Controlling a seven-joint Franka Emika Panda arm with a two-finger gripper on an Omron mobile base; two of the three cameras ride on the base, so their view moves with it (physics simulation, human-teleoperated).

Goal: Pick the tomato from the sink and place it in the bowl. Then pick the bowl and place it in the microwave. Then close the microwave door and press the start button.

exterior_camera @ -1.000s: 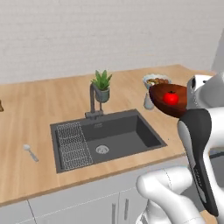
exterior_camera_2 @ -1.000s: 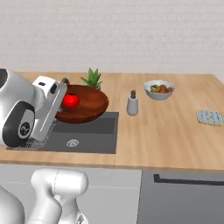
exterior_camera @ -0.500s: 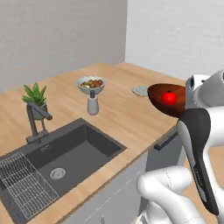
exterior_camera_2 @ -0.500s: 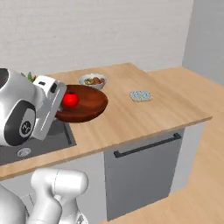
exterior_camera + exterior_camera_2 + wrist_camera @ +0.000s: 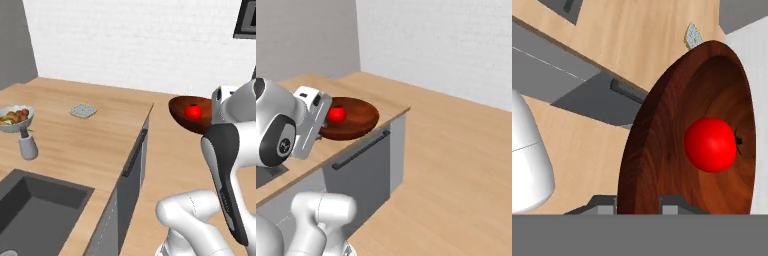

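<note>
At the far left of the left base view, a pale bowl of mixed food (image 5: pixel 15 118) sits on the wooden counter (image 5: pixel 90 140), with a small grey shaker (image 5: pixel 28 146) just below it in the frame. The dark sink (image 5: pixel 35 210) fills the lower left corner. Toward the middle of the counter lies a small flat grey-blue pad (image 5: pixel 83 110). Right of that, the counter ends at a grey cabinet front with a dark bar handle (image 5: pixel 134 152), and wooden floor (image 5: pixel 170 165) lies beyond.

At centre right of this view the bowl (image 5: pixel 186 116) hangs in the air above the floor, held at its rim by the pincer (image 5: pixel 215 111), with the tomato (image 5: pixel 193 112) resting inside it. A dark framed corner of an appliance (image 5: pixel 246 19) shows in the upper right corner.

In the right base view the pincer (image 5: pixel 322 116) is at the left, and the bowl (image 5: pixel 353 118) with the tomato (image 5: pixel 336 114) sits left of centre, overlapping the counter edge in the picture.

In the hand view the bowl (image 5: pixel 677 150) stands tilted across the right half, the tomato (image 5: pixel 710 144) lying against its inner wall, stem spot to the right. The pincer (image 5: pixel 637 202) at the bottom edge is clamped on the bowl's rim, one finger on either side.
</note>
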